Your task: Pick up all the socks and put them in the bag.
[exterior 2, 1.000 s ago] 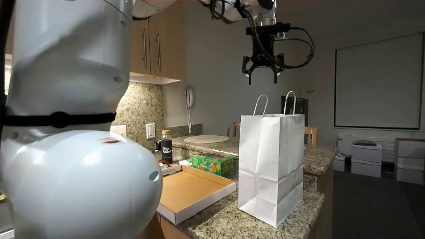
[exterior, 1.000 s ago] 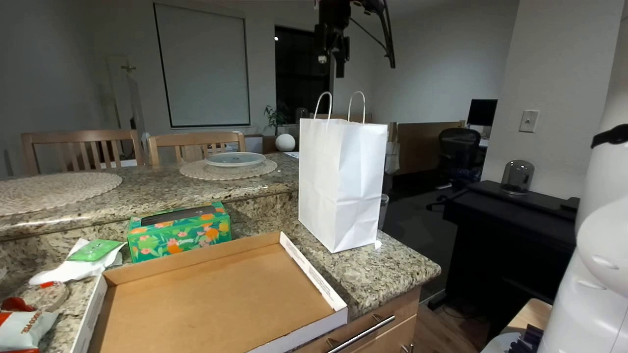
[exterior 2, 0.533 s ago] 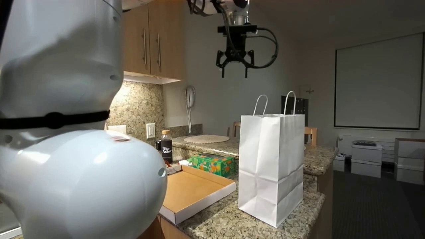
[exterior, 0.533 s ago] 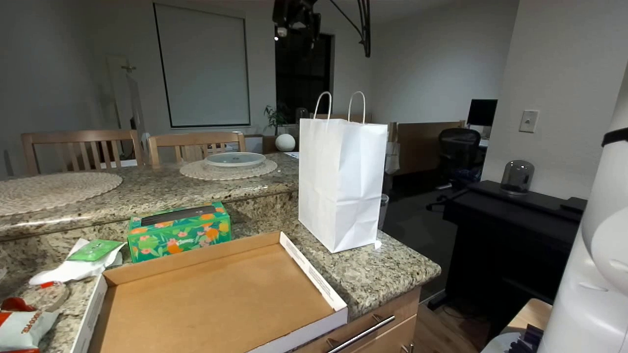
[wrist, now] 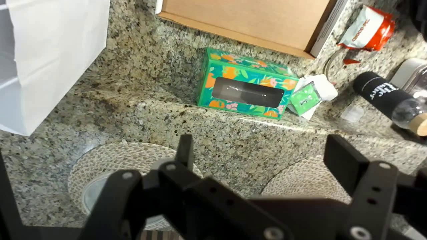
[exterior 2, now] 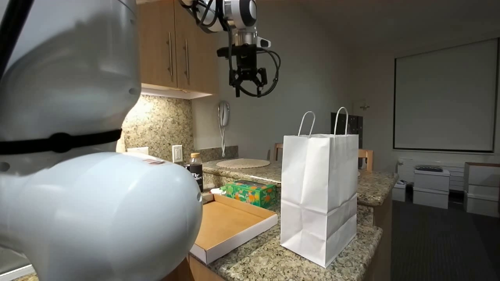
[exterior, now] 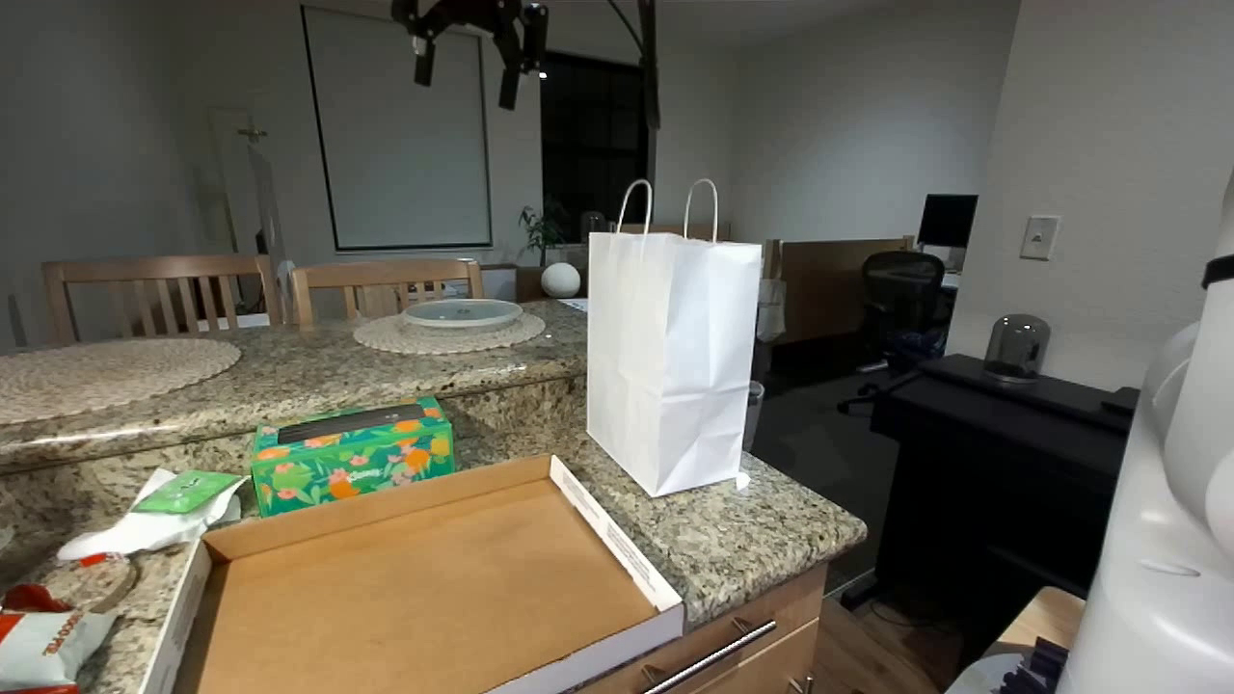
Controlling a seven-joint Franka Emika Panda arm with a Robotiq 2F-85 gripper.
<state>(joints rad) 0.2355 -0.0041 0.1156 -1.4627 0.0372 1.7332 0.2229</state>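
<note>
Starting at the left in an exterior view, the red-and-white packet (exterior: 56, 648) lies on the desk (exterior: 752, 528) just as it did a second ago, and so does the white tissue (exterior: 125, 533) with the green sachet (exterior: 190, 492) on top. Behind them, on the raised part of the desk, a round woven mat (exterior: 116, 376) is unmoved. The flowered green box (exterior: 357, 463) and, beside it, the shallow cardboard tray (exterior: 424, 578) keep their places. The change is higher up: the hand (exterior: 466, 79), which hung above the bag (exterior: 665, 366) a second ago in both exterior views, is now up and to the left of it in both. It has turned as well, so its jaws show clearly parted here; it is released and spread wide. Lower down, the second mat (exterior: 386, 335) and the pale round dish (exterior: 463, 314) on it stay put. The bag stands upright on the lower part of the desk, just right of the tray and apart from it, exactly as earlier; its inside is hidden. At the right edge, the arm (exterior: 1147, 588) has shifted slightly.
</note>
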